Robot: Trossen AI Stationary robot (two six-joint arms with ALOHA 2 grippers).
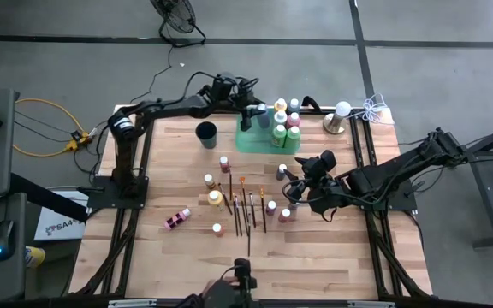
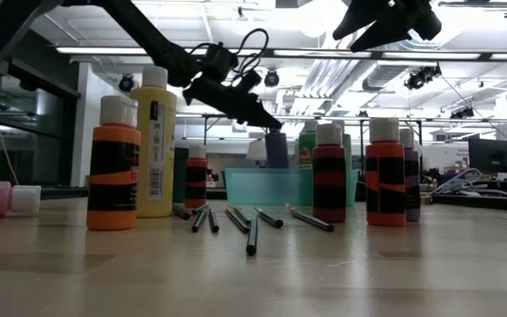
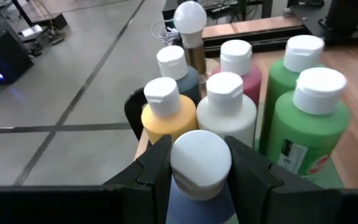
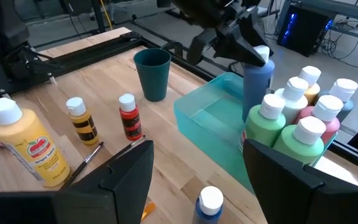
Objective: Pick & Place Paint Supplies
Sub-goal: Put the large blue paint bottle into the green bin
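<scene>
My left gripper [image 1: 255, 114] is at the far side over the translucent green tray [image 1: 248, 142], shut on a blue paint bottle [image 4: 257, 81] with a white cap. Several bottles (green, white, yellow, pink) [image 3: 303, 118] stand in the tray's right part. My right gripper [image 4: 197, 180] hangs open above the table's middle right [image 1: 296, 181], over a small blue bottle [image 4: 210, 202]. More bottles [image 1: 215, 198] and dark-handled brushes [image 1: 246, 210] are on the wood; a pink bottle [image 1: 177, 218] lies on its side. My left gripper pinches the blue bottle's white cap [image 3: 201, 158] between its two fingers [image 3: 160, 165], one on each side. It comes slanting down from the table's left. The bottle stays upright below the fingers; the tray wall and other bottles hide its base.
A dark round cup [image 1: 206, 133] stands left of the tray. A silver stand with a white ball [image 1: 339, 115] is at the far right corner. The near part of the table [image 1: 315, 265] has free wood. A camera mount sits at the near edge [image 1: 242, 278].
</scene>
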